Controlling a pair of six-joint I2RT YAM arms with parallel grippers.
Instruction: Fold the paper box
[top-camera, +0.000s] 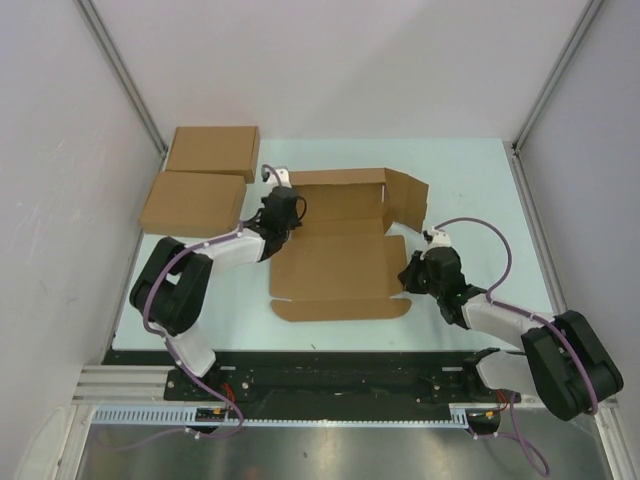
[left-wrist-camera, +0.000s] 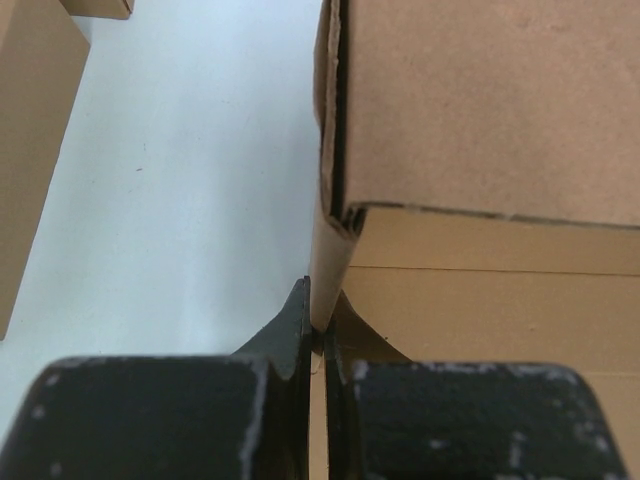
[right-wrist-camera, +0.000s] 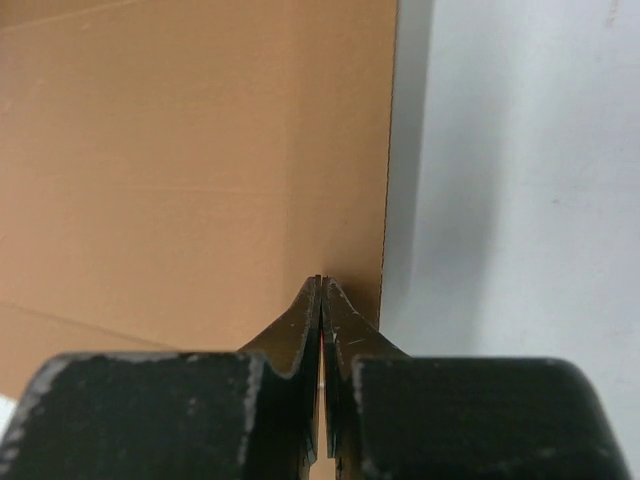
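**Pale tabletop, half-folded paper box between two robot arms**

From above, grey walls (top-camera: 330, 60) enclose a pale tabletop (top-camera: 470, 190). The paper box (top-camera: 335, 265) lies at its centre, partly shaped, with its far panels raised and a tabbed flap lying flat toward the arms. Two flat brown boxes (top-camera: 212, 150) sit at the far left, well apart from it. The left gripper (top-camera: 283, 198) meets the box's left edge and the right gripper (top-camera: 408, 272) its right edge.

At the left wrist, the gripper is clenched on a thin upright side wall of the box, with a raised panel beyond and bare tabletop to the left.

At the right wrist, the fingers (right-wrist-camera: 300, 320) are pressed together over the box's right margin. I cannot tell whether any cardboard is caught between them.
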